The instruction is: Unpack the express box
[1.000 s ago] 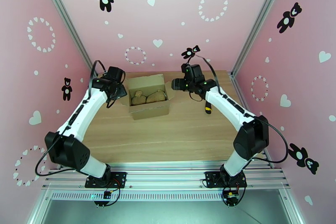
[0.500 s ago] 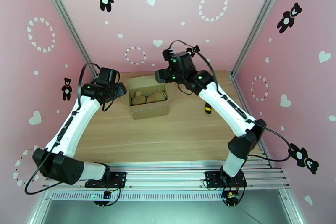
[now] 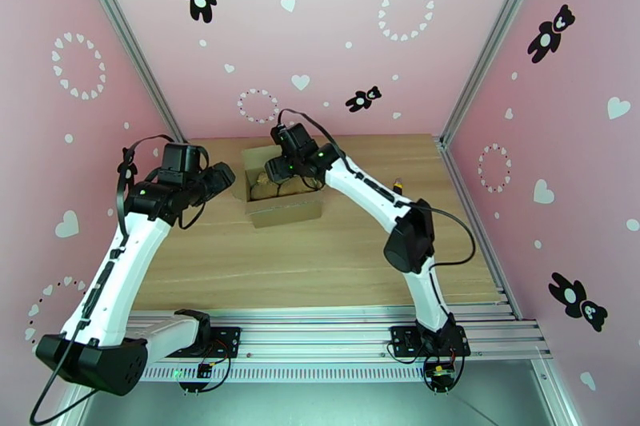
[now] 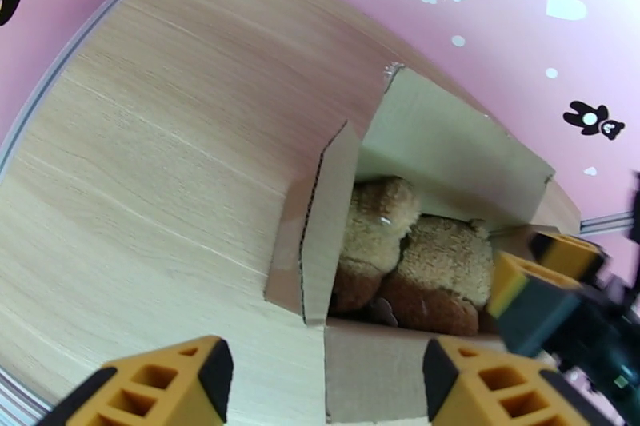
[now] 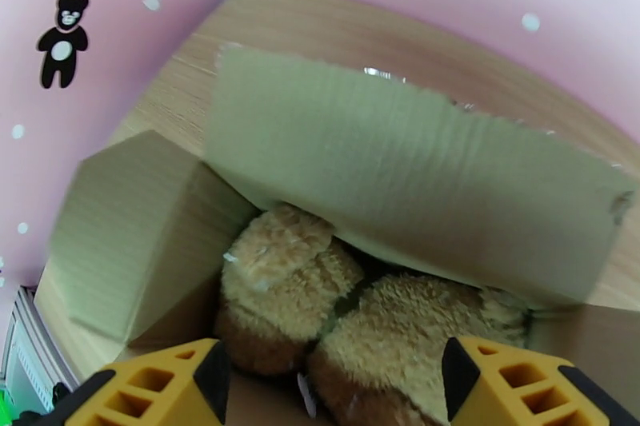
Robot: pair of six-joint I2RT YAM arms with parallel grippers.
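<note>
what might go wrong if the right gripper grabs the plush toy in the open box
The rear flap stands close behind the tan plush toy, so the open right gripper may snag it. The brown cardboard box sits unbraced, the open left gripper beside it, so lifting might drag it.

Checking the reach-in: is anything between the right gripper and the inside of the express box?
Nothing visible. The express box has its flaps open, and the right gripper, fingers apart, hangs right over the plush toy inside.

Overhead looks down; wrist cameras closely share the box (image 5: 400,164)
</note>
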